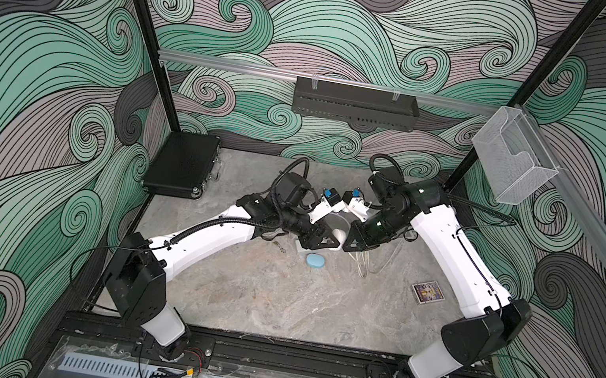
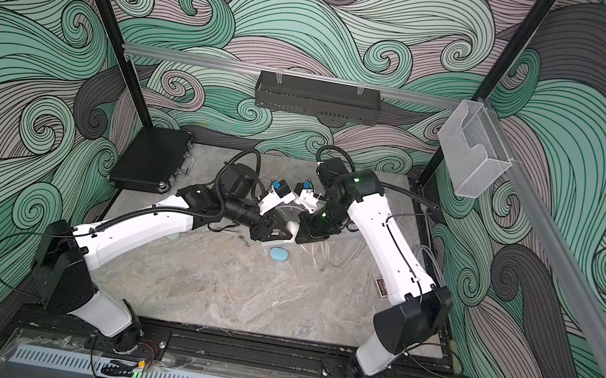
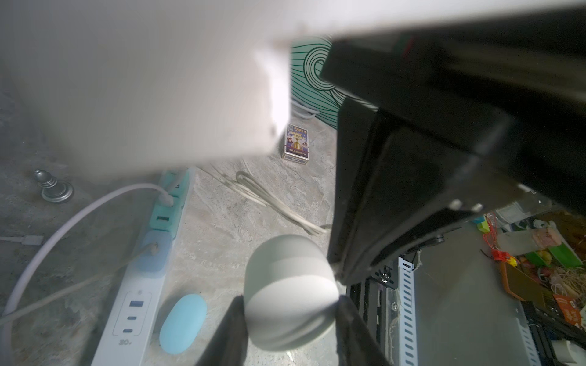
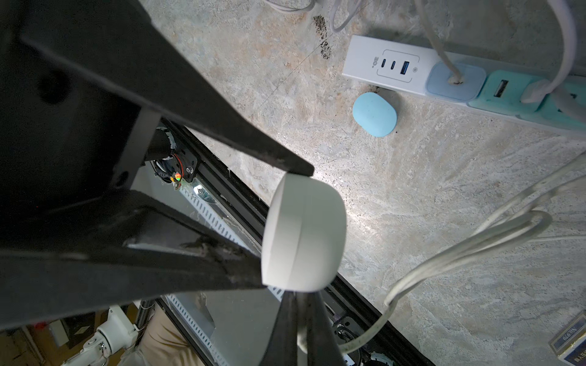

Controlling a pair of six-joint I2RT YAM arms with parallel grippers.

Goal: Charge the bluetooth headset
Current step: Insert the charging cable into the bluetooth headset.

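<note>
Nearest in the left wrist view, the left gripper [image 3: 290,305], jaws half open, clamps the white rounded plastic headset case [image 3: 290,282] above the grey marbled tabletop [image 3: 222,228]. The right wrist view shows the right gripper [image 4: 299,296] closed on a white charging cable [image 4: 450,260], tips touching that case. In both top views the 2 meet mid-tabletop.

The grey marble counter [image 1: 274,301] lies free toward the near rail; mid-counter is obstructed by a white power strip [image 4: 361,63], a light blue oval case [image 1: 315,261] beside it, a looped white cable [image 4: 475,244], and, above, the left hand [image 3: 290,313] clamping a white round case [image 4: 304,234] at the right hand [image 4: 299,304].
</note>
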